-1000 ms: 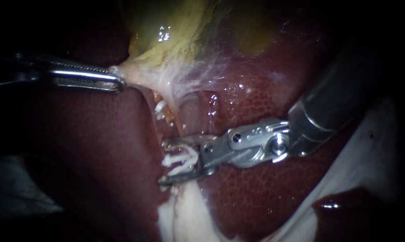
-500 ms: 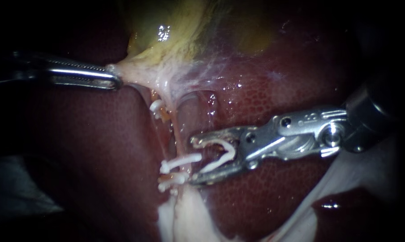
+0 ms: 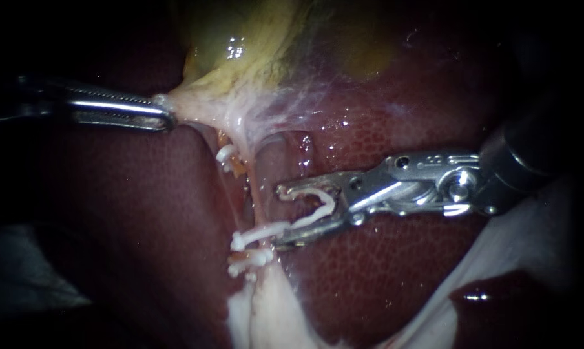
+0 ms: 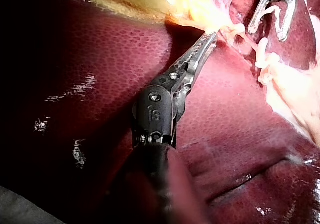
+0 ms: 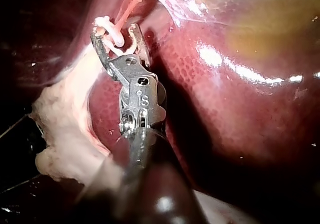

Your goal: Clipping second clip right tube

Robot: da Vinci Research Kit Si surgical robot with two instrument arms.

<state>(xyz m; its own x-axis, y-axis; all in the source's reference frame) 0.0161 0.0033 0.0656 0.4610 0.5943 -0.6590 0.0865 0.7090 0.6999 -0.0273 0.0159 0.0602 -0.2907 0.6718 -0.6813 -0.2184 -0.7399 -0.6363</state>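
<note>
My left instrument point(image 3: 166, 115) comes in from the left, its jaws shut on the pale edge of the gallbladder point(image 3: 240, 71), holding it taut; the left wrist view shows the same hold point(image 4: 210, 36). A thin pale tube point(image 3: 256, 190) runs down from there over the liver point(image 3: 382, 148). Two white clips point(image 3: 258, 232) cross its lower part, and another clip point(image 3: 226, 155) sits higher up. My right instrument point(image 3: 279, 216) lies just right of the tube. Its jaws stand apart around a curved white clip point(image 3: 324, 205), also seen in the right wrist view point(image 5: 117, 42).
Pale fatty tissue point(image 3: 266, 304) hangs below the clips. White gauze point(image 3: 518, 245) lies under the right shaft at the lower right. Dark red liver surrounds the tube on both sides.
My right instrument has drawn back to the right off the tube, leaving a white clip across it, then closed a little and edged up. The left instrument has held still.
</note>
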